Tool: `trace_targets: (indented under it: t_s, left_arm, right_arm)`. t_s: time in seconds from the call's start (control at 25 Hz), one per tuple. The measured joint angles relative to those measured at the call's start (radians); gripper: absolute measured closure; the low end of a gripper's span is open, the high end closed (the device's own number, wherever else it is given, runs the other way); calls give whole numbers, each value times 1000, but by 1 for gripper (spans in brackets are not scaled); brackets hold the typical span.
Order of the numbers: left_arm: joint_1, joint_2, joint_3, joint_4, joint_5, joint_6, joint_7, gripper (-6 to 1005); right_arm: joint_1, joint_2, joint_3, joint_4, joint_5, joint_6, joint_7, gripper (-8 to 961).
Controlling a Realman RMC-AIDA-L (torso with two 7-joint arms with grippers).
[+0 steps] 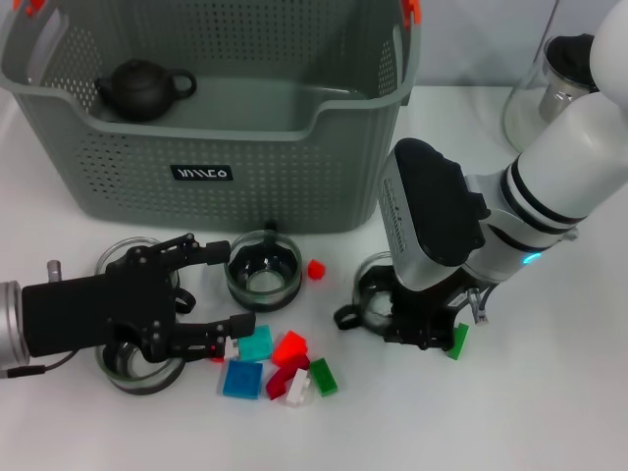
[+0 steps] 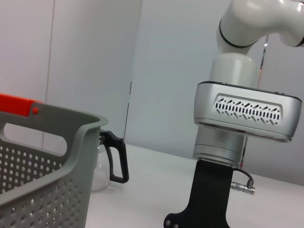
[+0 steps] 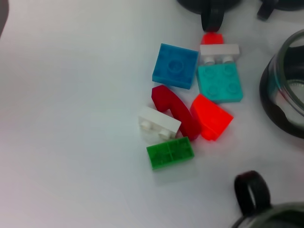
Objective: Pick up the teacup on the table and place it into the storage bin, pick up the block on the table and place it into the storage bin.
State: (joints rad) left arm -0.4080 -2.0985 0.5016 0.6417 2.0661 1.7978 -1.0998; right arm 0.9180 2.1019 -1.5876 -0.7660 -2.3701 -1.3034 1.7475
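The grey-green storage bin (image 1: 324, 186) stands at the back, and its corner (image 2: 57, 161) shows in the left wrist view. Three glass teacups sit in front of it: one in the middle (image 1: 263, 267), one (image 1: 376, 297) under my right gripper (image 1: 420, 332), and one (image 1: 132, 373) under my left hand. My left gripper (image 1: 221, 292) is open, its fingers spread beside the middle teacup. Loose blocks (image 1: 280, 365) lie between the arms: blue (image 3: 175, 65), teal (image 3: 219, 83), red (image 3: 211, 116), white (image 3: 159, 124) and green (image 3: 169, 153). A green block (image 1: 458, 340) leans by the right gripper.
A dark teapot (image 1: 142, 88) lies inside the bin. A glass pitcher (image 1: 554, 88) with a black handle (image 2: 116, 159) stands at the back right. A small red block (image 1: 316, 268) sits alone near the middle teacup. Another glass cup (image 1: 123, 257) sits behind my left hand.
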Motion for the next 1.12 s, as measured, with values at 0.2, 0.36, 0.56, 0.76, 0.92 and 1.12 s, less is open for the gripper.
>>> trace_targets:
  t_s: [0.2, 0.36, 0.56, 0.76, 0.92, 1.12]
  left_arm:
    - [4, 0, 0, -1, 1, 8, 0, 68]
    - [9, 0, 0, -1, 0, 10, 0, 68]
    - [12, -1, 0, 0, -2, 15, 0, 68]
    - [12, -2, -2, 1, -2, 17, 0, 68]
    - [12, -2, -16, 1, -4, 17, 0, 68]
    - [13, -2, -26, 1, -4, 18, 5, 68]
  right_arm:
    - [-1, -1, 2, -3, 0, -16, 8, 836]
    - [-7, -2, 12, -25, 0, -59, 12, 877]
    - [-33, -6, 74, -121, -5, -198, 42, 899]
    - [-77, -5, 167, -314, 9, -391, 87, 898]
    - [-69, -7, 315, -412, 93, -493, 99, 898]
    - [-40, -11, 508, -473, 223, -465, 92, 898]
